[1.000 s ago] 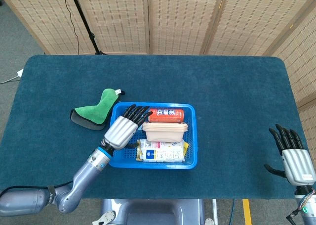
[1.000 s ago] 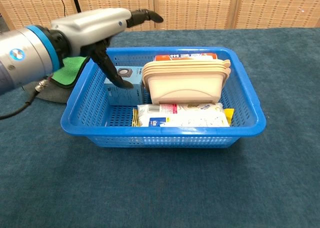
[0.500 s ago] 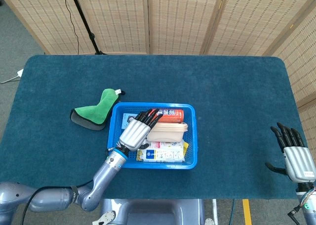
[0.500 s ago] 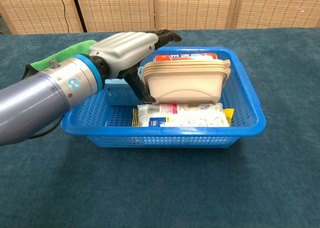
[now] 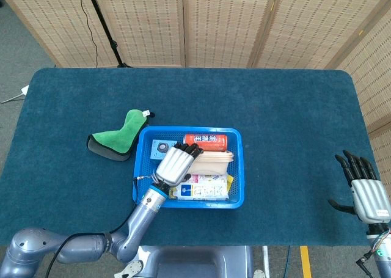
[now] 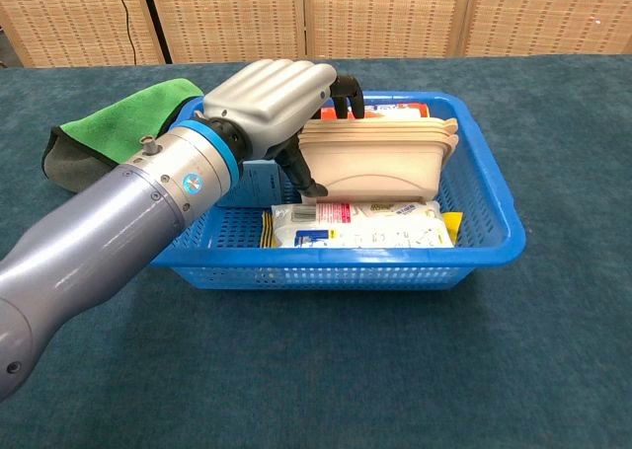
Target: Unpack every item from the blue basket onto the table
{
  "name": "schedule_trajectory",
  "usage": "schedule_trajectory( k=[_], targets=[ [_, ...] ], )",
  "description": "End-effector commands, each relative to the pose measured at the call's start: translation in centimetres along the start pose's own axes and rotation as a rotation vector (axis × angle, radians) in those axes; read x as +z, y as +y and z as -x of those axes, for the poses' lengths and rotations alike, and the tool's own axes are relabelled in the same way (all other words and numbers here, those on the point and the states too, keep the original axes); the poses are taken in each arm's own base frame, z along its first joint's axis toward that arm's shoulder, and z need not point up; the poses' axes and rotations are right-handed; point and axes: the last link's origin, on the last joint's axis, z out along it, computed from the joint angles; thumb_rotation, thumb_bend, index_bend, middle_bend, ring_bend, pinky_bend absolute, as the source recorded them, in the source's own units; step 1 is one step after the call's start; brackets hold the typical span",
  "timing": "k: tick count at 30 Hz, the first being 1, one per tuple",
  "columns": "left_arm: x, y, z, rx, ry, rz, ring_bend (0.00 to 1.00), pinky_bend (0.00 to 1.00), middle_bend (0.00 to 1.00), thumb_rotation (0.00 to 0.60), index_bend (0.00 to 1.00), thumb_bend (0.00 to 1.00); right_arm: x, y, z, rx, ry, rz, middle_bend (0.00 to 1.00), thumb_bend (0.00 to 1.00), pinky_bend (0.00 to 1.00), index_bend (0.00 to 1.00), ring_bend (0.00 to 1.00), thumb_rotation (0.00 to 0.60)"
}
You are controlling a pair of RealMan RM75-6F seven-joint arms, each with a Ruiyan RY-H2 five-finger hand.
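Note:
The blue basket (image 5: 239, 168) (image 6: 486, 250) sits at the table's front middle. It holds a stack of beige containers (image 5: 215, 159) (image 6: 380, 158), a red can (image 5: 206, 141) (image 6: 397, 108) behind them, a white packet (image 5: 201, 187) (image 6: 360, 225) in front, and a light blue box (image 5: 160, 148) (image 6: 254, 183) at the left. My left hand (image 5: 176, 163) (image 6: 272, 99) is over the beige stack's left end. Its fingers curl over the far rim and its thumb presses the near wall. My right hand (image 5: 364, 191) hovers open near the table's right front edge, holding nothing.
A green cloth (image 5: 120, 137) (image 6: 117, 123) with a grey underside lies on the table, just left of the basket. My left forearm (image 6: 109, 242) crosses the basket's front left corner. Wicker screens stand behind the table.
My left hand has moved right and down onto the beige stack, and its fingers, straight before, have curled around the stack's left end. The right hand has barely moved.

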Motion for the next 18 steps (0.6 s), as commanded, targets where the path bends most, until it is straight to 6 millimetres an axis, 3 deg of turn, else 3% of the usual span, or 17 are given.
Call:
schedule_trajectory(
  k=[1, 7, 15, 18],
  targets=[
    [-0.1, 0.0, -0.1, 0.001, 0.009, -0.004, 0.45, 0.56, 0.42, 0.6, 0.53, 0.32, 0.0, 0.0, 0.0, 0.0, 0.0, -0.001, 0.0, 0.0, 0.0, 0.0, 0.0, 0.6],
    [-0.3, -0.3, -1.3, -0.012, 0.062, 0.0, 0.48, 0.58, 0.45, 0.6, 0.57, 0.37, 0.0, -0.1, 0.0, 0.001, 0.002, -0.003, 0.0, 0.0, 0.0, 0.0, 0.0, 0.6],
    [-1.4, -1.1, -6.1, -0.071, 0.155, 0.015, 0.49, 0.59, 0.46, 0.6, 0.58, 0.38, -0.2, -0.2, -0.2, 0.007, 0.005, -0.007, 0.0, 0.0, 0.0, 0.0, 0.0, 0.6],
    [-2.2, -2.1, -8.8, -0.089, 0.202, 0.011, 0.49, 0.59, 0.46, 0.6, 0.58, 0.38, -0.3, -0.3, -0.2, 0.009, 0.002, -0.01, 0.0, 0.0, 0.0, 0.0, 0.0, 0.6]
  ],
)
